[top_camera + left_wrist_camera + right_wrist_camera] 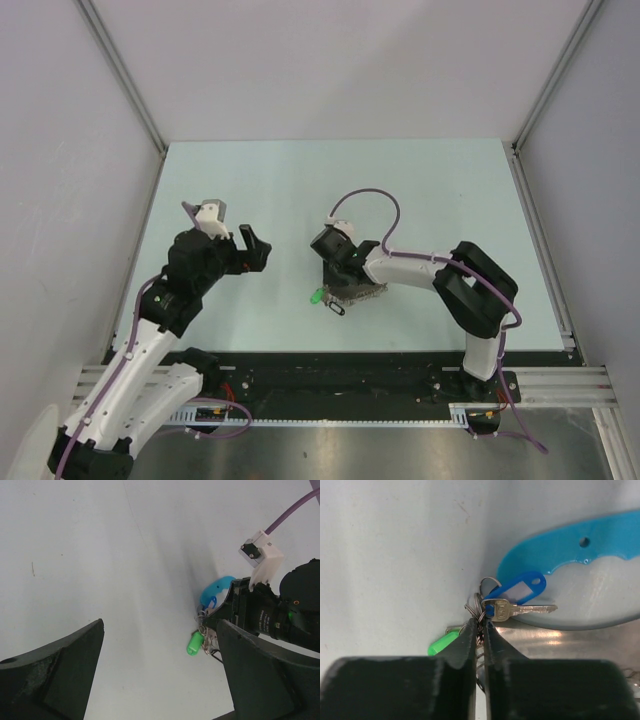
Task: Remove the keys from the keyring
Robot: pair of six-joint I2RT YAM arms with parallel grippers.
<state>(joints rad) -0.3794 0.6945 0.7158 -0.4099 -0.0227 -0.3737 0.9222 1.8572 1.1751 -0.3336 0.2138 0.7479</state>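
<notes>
the keyring (476, 609) sits right at the tips of the right claw (481, 625). its fingers are nearly together with the wire coils pinched between them, so i'd say it's got the ring and nothing else. the keys (520, 610) lie just past the tips, a silver one flat with a blue tag (520, 586) beside it. a green tag (442, 642) pokes out on the other side of the fingers. makes sense to me: pin the ring so the other arm can work a key off. the left claw (160, 645) hangs well off, spread wide and empty, facing the bunch. beyond the keys there's a big curved blue piece (560, 550) on the table (395, 540). no container that i can see.
</notes>
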